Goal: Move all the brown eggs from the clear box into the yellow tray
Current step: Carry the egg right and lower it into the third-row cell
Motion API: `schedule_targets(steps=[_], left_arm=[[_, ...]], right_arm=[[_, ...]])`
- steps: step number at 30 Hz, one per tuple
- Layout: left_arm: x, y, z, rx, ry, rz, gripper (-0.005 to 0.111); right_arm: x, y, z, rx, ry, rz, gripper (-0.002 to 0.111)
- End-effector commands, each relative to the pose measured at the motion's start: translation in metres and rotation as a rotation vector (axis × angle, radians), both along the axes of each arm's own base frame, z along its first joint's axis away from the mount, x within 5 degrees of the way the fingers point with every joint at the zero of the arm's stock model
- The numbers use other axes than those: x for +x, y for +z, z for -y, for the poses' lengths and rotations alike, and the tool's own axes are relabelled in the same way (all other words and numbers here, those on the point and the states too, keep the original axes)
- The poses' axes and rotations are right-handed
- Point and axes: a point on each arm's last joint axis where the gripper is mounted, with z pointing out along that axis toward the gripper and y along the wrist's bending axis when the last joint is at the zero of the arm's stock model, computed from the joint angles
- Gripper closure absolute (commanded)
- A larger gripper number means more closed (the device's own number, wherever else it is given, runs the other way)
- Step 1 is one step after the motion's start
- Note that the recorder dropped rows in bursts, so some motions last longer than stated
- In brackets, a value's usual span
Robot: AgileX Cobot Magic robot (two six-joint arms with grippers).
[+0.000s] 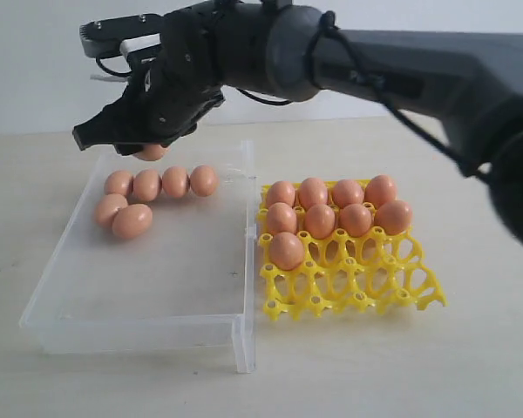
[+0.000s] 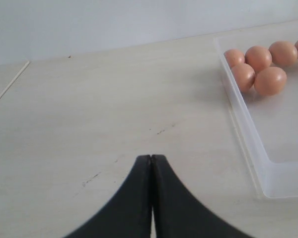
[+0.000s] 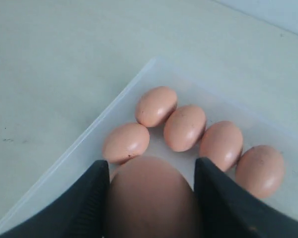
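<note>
The desk [image 1: 418, 366] carries the clear box [image 1: 157, 279] on its left side, with the yellow tray [image 1: 366, 279] just beside the box's right wall. The right hand [image 3: 150, 173] hangs above the box's back-left corner, jaws half open and pinching one brown egg [image 3: 151, 198]. The egg's long axis appears to run along the fingers. The left hand [image 2: 151, 159] is pressed together, holding nothing, over bare desk outside the box's left wall. Six loose eggs [image 1: 146, 185] lie on their sides in that back-left corner. Nine seated eggs [image 1: 320, 219] fill the tray's back cells, long axes roughly upright.
</note>
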Motion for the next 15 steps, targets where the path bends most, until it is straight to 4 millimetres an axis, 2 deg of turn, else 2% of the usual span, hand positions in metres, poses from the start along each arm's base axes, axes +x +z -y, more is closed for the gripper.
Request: schedule_targets(steps=[1, 3, 8, 11, 15], left_arm=[[0.000, 0.002, 0.000, -0.007, -0.006, 0.013, 0.107], [0.000, 0.002, 0.000, -0.007, -0.006, 0.013, 0.107], [0.000, 0.002, 0.000, -0.007, -0.006, 0.013, 0.107], [0.000, 0.002, 0.000, -0.007, -0.006, 0.013, 0.107], [0.000, 0.002, 0.000, -0.007, -0.006, 0.013, 0.107]], right_arm=[[-0.029, 0.015, 0.027, 0.090, 0.006, 0.110, 0.108], [-0.043, 0.017, 0.045, 0.143, 0.003, 0.171, 0.108], [-0.082, 0.010, 0.107, 0.249, -0.057, 0.263, 0.108], [-0.095, -0.003, 0.141, 0.241, -0.116, 0.267, 0.108], [-0.096, -0.029, 0.175, 0.193, -0.218, 0.210, 0.108]])
